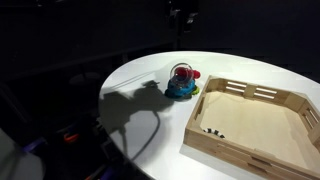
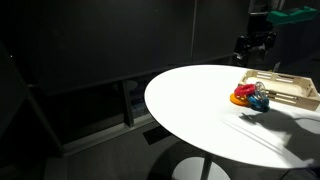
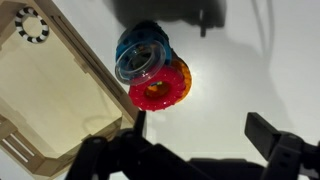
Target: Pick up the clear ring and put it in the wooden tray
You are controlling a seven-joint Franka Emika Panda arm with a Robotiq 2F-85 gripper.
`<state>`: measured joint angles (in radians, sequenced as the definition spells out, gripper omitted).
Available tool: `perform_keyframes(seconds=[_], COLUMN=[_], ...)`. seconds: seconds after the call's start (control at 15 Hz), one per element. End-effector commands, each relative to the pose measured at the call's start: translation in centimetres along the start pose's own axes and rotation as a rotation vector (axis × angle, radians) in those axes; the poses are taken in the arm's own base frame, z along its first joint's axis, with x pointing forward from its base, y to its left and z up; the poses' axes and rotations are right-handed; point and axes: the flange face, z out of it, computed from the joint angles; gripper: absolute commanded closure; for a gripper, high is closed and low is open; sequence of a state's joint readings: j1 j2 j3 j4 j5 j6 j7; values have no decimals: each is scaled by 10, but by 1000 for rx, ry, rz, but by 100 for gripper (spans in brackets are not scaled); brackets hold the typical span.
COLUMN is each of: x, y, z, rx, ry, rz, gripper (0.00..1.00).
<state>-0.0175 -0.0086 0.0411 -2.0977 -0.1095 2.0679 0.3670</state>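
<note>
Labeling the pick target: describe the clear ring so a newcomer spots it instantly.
On the white round table, a heap of plastic rings sits beside the wooden tray. The clear ring lies on top, overlapping the blue ring and the red ring; it alone is see-through.

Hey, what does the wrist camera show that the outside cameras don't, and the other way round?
Only the wrist view gives a close look at the clear ring, lying on top of the blue ring and the red ring, with the open tool framing them. Only the exterior views show most of the round white table and most of the wooden tray. Both show the ring pile on the table beside the tray, outside it.
</note>
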Motion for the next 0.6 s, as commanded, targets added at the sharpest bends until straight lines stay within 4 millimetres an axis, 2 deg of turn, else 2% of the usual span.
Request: perform_keyframes(seconds=[0.0,0.2,0.53], x=[8,12,13], y=[6,9,14], z=[27,53,80], rx=[46,44,5], ry=[-50,-110,-162], rz=[-39,-39,-13], gripper=[0,0,0])
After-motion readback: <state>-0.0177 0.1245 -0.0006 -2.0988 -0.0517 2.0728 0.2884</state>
